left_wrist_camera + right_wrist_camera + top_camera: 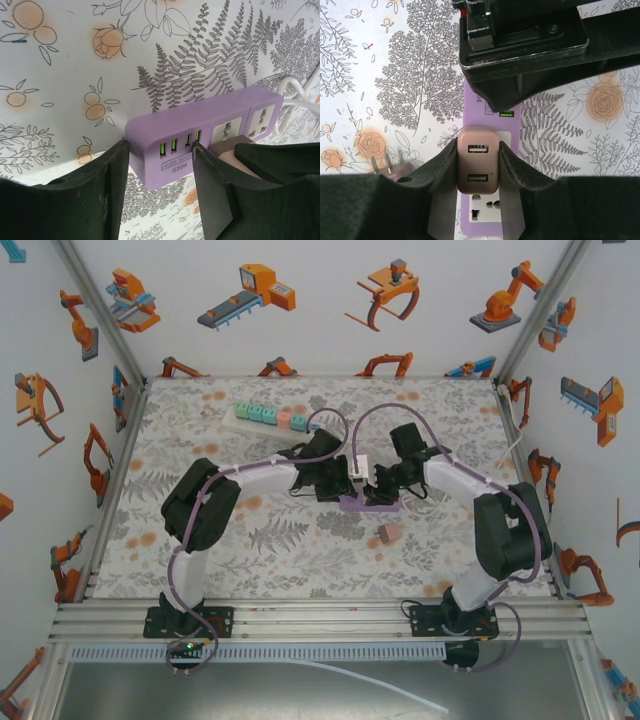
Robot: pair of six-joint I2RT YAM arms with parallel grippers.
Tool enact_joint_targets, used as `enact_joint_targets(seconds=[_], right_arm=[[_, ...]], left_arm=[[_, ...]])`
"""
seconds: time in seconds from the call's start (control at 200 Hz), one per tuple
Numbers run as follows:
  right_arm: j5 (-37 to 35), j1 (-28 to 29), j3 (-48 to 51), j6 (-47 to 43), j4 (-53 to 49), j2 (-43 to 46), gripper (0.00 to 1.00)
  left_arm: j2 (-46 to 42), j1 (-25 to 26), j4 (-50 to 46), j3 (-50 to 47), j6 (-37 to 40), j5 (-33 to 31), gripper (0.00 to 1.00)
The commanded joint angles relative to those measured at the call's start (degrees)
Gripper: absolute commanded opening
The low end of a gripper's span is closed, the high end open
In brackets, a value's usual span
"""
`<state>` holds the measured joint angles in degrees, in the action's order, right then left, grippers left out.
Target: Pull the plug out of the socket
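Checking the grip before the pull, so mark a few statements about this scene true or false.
1. The right claw is shut on the pinkish plug. True.
2. The plug is already out of the purple power strip. False: it sits in its socket.
3. The left claw straddles the strip's USB end. True.
4. No second plug is in the scene. False: a loose plug lies near the purple strip.

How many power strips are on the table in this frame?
2. The purple power strip lies at the centre, a plug seated in it; the white power strip lies near the far edge, left of centre.
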<state>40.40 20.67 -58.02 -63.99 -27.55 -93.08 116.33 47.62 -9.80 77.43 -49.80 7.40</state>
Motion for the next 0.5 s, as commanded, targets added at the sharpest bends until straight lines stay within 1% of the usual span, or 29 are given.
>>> enact_joint_targets(seconds=[0.0,0.29,0.385,0.496], right_arm=[[6.9,1.22,-0.02,-0.66,2.52,5.52,0.0],[11.33,0.26,1.24,3.21,6.35,10.91,0.0],[12.02,-0.21,3.78,7.33,12.19,14.34,0.0],[13.21,-1.63,8.98,15.5,24.2,18.5,0.0]], left_arm=[[4.49,0.81,-7.51,-3.69,0.39,-4.97,0.51],[4.5,0.99,-9.58,-3.2,0.85,-6.68,0.51],[4.72,0.99,-9.79,-3.08,0.85,-6.99,0.51],[4.87,1.01,-9.95,-2.98,0.85,-7.06,0.51]])
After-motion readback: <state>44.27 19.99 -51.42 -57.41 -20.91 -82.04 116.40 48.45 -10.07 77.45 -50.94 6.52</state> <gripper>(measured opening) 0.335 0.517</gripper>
